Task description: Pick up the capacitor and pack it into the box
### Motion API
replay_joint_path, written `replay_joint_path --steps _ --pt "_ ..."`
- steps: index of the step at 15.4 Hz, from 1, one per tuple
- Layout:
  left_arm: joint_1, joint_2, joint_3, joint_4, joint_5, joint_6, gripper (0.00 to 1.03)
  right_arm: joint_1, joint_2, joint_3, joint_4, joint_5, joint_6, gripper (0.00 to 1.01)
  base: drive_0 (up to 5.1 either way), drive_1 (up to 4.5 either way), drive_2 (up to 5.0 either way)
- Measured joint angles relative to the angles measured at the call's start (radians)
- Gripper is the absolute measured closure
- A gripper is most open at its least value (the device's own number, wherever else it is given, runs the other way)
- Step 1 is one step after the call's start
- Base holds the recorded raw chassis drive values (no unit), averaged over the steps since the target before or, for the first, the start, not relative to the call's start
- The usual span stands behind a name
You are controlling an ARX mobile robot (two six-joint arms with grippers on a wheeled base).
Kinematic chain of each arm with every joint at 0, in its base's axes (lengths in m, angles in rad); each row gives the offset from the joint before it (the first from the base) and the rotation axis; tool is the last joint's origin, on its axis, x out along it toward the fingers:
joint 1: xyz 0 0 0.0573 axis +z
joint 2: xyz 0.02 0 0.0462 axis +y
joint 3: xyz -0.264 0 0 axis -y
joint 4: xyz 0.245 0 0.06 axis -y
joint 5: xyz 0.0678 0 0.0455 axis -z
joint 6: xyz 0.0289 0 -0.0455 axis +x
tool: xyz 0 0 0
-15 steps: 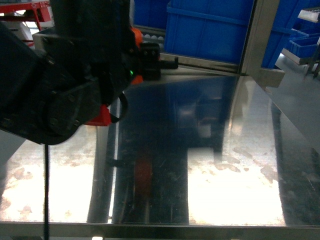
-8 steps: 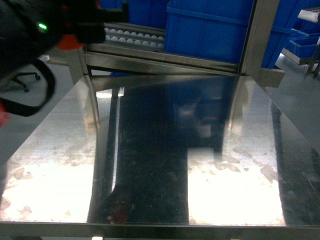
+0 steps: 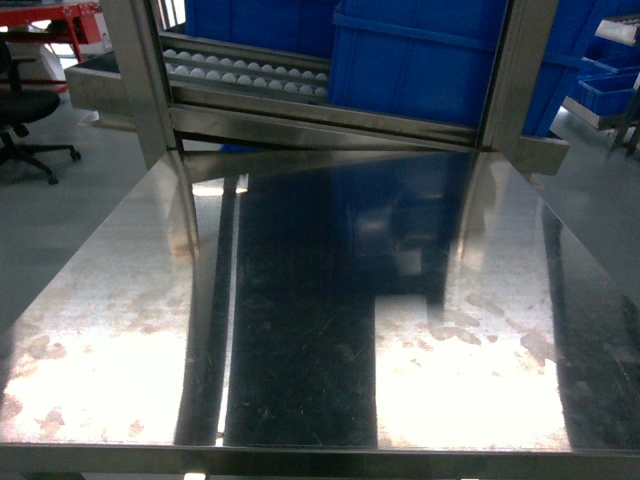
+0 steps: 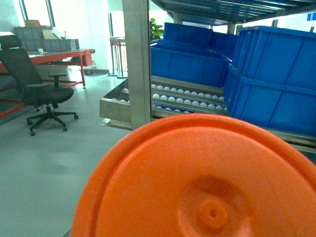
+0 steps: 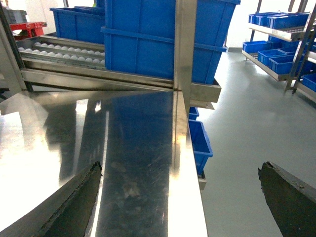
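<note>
Head view gives you a bare stainless steel table [image 3: 300, 330], glaring with two bright patches of reflected light and smeared with brownish marks. Behind its far edge a roller conveyor [image 3: 245, 72] runs under large blue bins [image 3: 420, 60], framed by steel uprights [image 3: 135, 70]. An office chair [image 3: 25, 110] stands on the grey floor at the far left. Neither arm appears in this view, and you will find neither a capacitor nor the pink box in any of the three pictures.

From the right wrist you see the right gripper [image 5: 180, 197] with its two dark fingers [image 5: 74, 202] spread wide apart at the bottom corners, nothing between them. It hangs over the table's right edge, so one finger lies above the steel and the other above the floor. A small blue bin [image 5: 200, 143] sits low beside the table.

From the left wrist an orange disc [image 4: 197, 182] fills the lower frame, possibly part of the arm itself; you cannot tell. It hides the left gripper, so its opening cannot be judged. Beyond it are the upright, blue bins, rollers and a red-framed bench [image 4: 54, 54].
</note>
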Motion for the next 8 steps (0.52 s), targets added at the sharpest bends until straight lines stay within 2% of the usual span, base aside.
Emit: replay_joint_path --steps 1,2,3,4,8 --pt "0.016 -0.029 0.007 -0.114 0.059 -0.013 0.60 0.000 0.000 0.000 0.000 0.000 0.000 0.03 0.0 0.00 0.0" --pt "0.051 -0.088 -0.021 -0.209 0.150 -0.033 0.60 0.000 0.000 0.000 0.000 0.000 0.000 0.03 0.0 0.00 0.0" --pt "0.097 -0.161 -0.084 -0.233 0.210 -0.042 0.60 0.000 0.000 0.000 0.000 0.000 0.000 0.03 0.0 0.00 0.0" --pt "0.142 -0.224 -0.143 -0.234 0.256 -0.052 0.60 0.000 0.000 0.000 0.000 0.000 0.000 0.03 0.0 0.00 0.0" --pt "0.249 -0.385 -0.274 -0.274 0.373 -0.059 0.60 0.000 0.000 0.000 0.000 0.000 0.000 0.03 0.0 0.00 0.0"
